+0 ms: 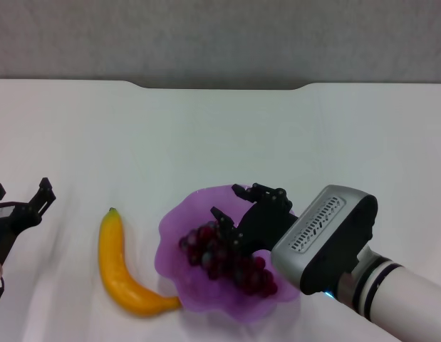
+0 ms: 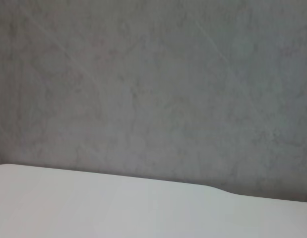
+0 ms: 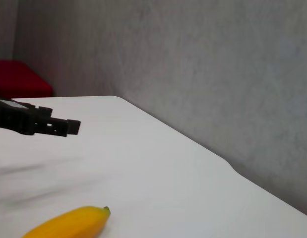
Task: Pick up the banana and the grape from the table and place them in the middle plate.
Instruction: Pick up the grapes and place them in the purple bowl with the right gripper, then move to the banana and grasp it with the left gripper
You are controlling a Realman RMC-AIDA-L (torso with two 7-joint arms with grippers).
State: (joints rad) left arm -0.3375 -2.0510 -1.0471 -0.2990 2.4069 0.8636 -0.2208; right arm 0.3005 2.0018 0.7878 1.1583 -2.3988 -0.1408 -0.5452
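Note:
The translucent purple plate with a wavy rim lies on the white table at front centre. The bunch of dark red-purple grapes lies inside it. My right gripper hovers over the plate, just behind the grapes, its fingers spread and holding nothing. The yellow banana lies on the table to the left of the plate, its lower end touching the rim; its green-tipped end also shows in the right wrist view. My left gripper is open at the far left edge, apart from the banana.
The white table runs back to a grey wall, with a notch in its far edge. The left wrist view shows only the table edge and wall. A red object stands far off beyond the table.

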